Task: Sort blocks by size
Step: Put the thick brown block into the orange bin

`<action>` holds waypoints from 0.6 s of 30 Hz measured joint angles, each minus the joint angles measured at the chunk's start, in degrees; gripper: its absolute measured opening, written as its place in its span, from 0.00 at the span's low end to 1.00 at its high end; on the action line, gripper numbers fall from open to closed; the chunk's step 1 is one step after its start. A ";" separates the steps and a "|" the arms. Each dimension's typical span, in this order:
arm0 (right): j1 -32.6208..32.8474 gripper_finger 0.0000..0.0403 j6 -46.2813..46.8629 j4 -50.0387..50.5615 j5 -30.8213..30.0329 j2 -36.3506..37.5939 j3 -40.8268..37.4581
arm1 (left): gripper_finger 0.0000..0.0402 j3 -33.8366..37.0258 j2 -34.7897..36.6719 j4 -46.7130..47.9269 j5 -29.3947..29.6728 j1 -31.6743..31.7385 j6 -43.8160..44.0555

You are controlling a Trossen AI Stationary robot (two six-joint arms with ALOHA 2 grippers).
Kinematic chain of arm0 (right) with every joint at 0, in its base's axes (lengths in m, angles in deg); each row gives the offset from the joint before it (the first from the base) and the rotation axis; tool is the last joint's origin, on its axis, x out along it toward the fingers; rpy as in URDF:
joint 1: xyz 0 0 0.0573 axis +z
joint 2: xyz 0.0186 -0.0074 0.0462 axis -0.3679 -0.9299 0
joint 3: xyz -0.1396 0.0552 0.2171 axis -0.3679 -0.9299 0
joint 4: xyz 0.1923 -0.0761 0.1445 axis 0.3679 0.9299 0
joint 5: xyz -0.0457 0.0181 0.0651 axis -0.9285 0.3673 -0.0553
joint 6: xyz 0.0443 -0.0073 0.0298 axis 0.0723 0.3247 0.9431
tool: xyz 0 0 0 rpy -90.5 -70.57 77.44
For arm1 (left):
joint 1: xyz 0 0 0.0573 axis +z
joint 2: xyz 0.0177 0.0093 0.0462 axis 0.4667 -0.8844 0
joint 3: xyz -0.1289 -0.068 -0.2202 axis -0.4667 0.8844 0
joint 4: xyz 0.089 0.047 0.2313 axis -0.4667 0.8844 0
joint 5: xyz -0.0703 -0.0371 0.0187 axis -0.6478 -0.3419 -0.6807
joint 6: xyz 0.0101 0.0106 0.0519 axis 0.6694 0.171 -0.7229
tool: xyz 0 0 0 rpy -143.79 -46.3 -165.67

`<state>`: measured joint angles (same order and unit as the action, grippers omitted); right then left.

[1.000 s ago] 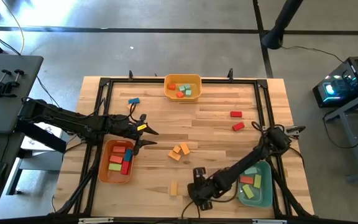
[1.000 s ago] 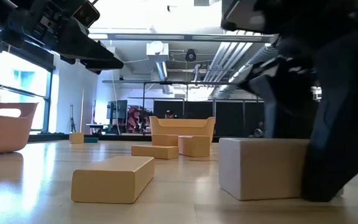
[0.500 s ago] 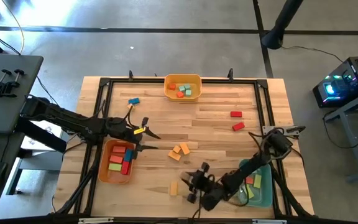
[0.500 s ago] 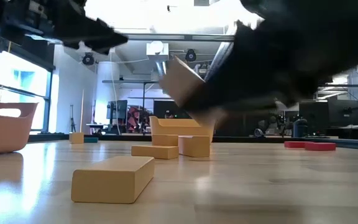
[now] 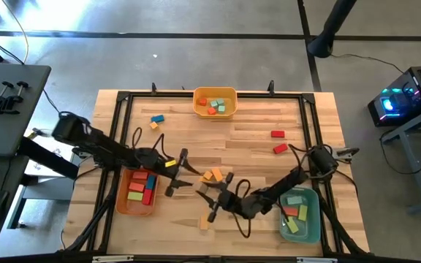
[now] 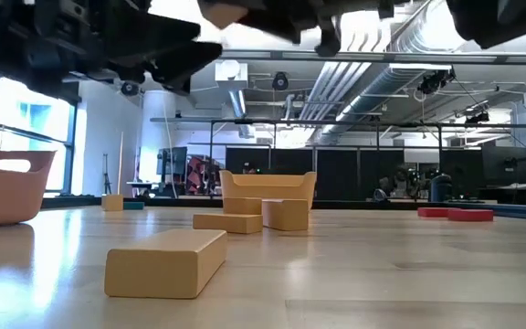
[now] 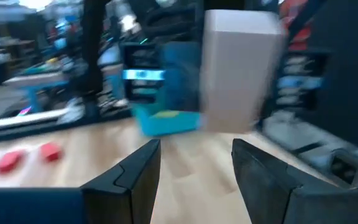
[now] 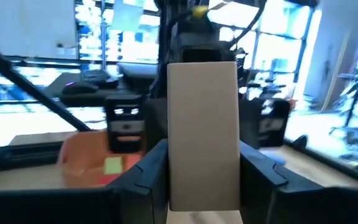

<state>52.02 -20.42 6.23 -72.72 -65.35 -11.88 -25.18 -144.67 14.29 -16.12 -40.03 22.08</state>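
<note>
My right gripper [image 5: 212, 197] is shut on a tan-orange block [image 8: 202, 124], held above the table's middle; the block also shows at the top of the low view [image 6: 245, 13]. My left gripper [image 5: 188, 175] is open and empty, just left of that block and facing it; in its wrist view the block [image 7: 241, 68] stands beyond its spread fingers. Three orange blocks [image 5: 212, 175] lie flat on the table under the grippers, and another one [image 5: 205, 222] lies flat near the front edge. My right gripper pinches the block between its two fingers, on the lower part of its two long sides [image 8: 174, 180]. The fingers come level from the table's right, pointing left. The block stands upright in the hold, lifted clear of the table.
An orange bin [image 5: 137, 190] with several blocks stands at the left, a teal bin [image 5: 301, 215] at the right front, a yellow bin [image 5: 215, 101] at the far edge. A blue block [image 5: 157, 118] lies far left, two red blocks [image 5: 278, 141] far right.
My right gripper has lifted the block off the table near the front edge and carried it up and toward the far left, to the left gripper. The block has gone from lying on the table to held high. My left gripper has gone toward the right gripper.
</note>
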 joint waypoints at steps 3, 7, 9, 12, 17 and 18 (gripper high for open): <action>0.65 0.31 -3.54 -0.97 -1.99 0.00 0.84 | 0.46 -0.05 -3.16 -6.15 -4.21 -0.02 2.18; 2.43 0.31 -6.66 -1.79 -8.12 0.00 0.96 | 0.47 -0.07 -5.35 -11.51 -5.99 -0.30 3.43; 3.04 0.31 -6.50 -1.76 -8.75 0.00 0.96 | 0.49 -0.31 -6.01 -12.98 -6.04 -0.35 2.66; 2.93 0.31 -3.83 -1.76 -4.81 0.00 0.96 | 0.54 -2.09 -6.53 -12.93 -6.04 -0.35 2.29; 2.08 0.31 0.62 -0.22 -1.83 0.02 0.96 | 0.68 -5.81 -8.03 -11.59 -7.37 -0.60 2.69; 2.05 0.31 0.88 -0.04 -1.32 0.02 0.96 | 0.70 -6.22 -8.29 -11.44 -7.46 -0.70 2.66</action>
<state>54.07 -19.54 6.19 -74.04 -65.33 -10.91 -31.40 -152.96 2.85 -23.58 -40.73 24.74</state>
